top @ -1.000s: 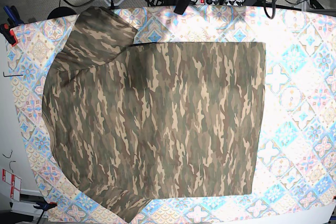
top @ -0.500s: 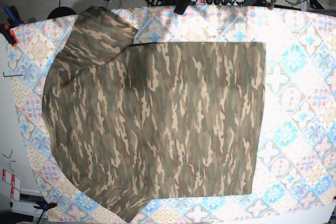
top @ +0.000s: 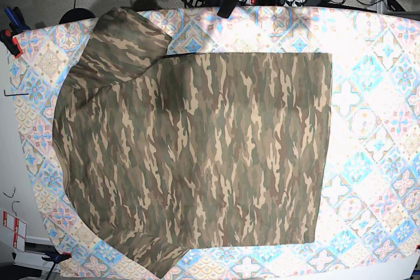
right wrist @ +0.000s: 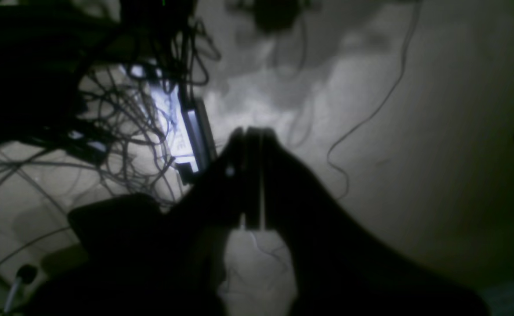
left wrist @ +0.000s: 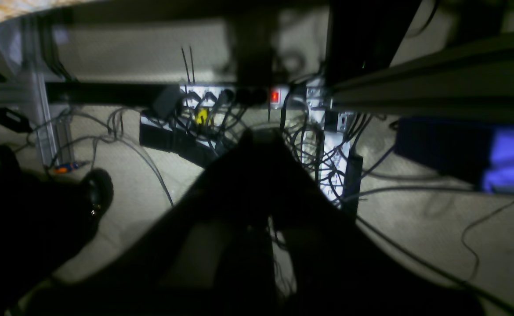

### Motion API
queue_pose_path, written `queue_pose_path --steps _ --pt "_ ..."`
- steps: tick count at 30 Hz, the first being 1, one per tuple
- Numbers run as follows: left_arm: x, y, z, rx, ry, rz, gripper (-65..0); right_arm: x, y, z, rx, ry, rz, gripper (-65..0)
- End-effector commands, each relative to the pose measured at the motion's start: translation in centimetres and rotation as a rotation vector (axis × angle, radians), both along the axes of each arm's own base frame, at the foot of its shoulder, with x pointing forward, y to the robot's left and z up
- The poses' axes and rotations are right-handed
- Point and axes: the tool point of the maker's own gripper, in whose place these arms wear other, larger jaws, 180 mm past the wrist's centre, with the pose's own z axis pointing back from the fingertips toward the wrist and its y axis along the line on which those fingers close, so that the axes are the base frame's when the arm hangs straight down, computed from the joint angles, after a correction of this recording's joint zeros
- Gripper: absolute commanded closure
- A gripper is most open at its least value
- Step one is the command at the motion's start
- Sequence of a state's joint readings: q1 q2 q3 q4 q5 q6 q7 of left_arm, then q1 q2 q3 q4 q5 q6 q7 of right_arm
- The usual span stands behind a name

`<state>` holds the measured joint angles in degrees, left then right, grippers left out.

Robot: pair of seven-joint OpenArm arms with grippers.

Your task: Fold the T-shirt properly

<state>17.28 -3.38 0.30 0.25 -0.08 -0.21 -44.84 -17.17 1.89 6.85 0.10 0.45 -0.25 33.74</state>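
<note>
Pale floor strewn with black cables (left wrist: 309, 145) lies beyond both tools: the left tool (left wrist: 261, 136) and right tool (right wrist: 250, 131) are pressed closed, empty. Away from them, the camouflage T-shirt (top: 197, 155) lies flat on the tile-patterned surface (top: 374, 96).
</note>
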Motion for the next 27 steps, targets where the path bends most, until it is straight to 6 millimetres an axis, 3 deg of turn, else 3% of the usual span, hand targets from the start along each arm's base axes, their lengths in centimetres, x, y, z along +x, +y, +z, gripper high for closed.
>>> queue_pose_path --steps 1,9,15,18,21,27 --pt "-0.4 0.2 0.8 0.004 -0.043 -0.005 0.0 -1.1 -0.4 0.6 -0.015 -0.016 0.007 0.0" --pt "-0.5 0.2 6.2 0.016 -0.349 -0.017 -0.1 -2.0 -0.9 5.7 -0.095 -0.306 0.05 0.0" --pt "0.1 0.1 6.2 0.018 -0.367 -0.007 0.0 -1.4 -0.5 8.8 -0.129 -0.485 0.067 0.0" --pt "0.5 0.2 6.3 0.022 -0.376 0.001 0.0 -1.6 -0.5 9.1 -0.131 -0.491 0.07 0.0" --pt "2.4 -0.1 7.0 0.015 -0.459 -0.011 0.0 -1.5 -0.5 9.1 -0.131 -0.493 0.07 0.0" --pt "5.2 -0.4 11.7 0.008 -0.682 -0.024 0.0 -0.4 -1.1 10.2 -0.15 -0.567 0.09 0.0"
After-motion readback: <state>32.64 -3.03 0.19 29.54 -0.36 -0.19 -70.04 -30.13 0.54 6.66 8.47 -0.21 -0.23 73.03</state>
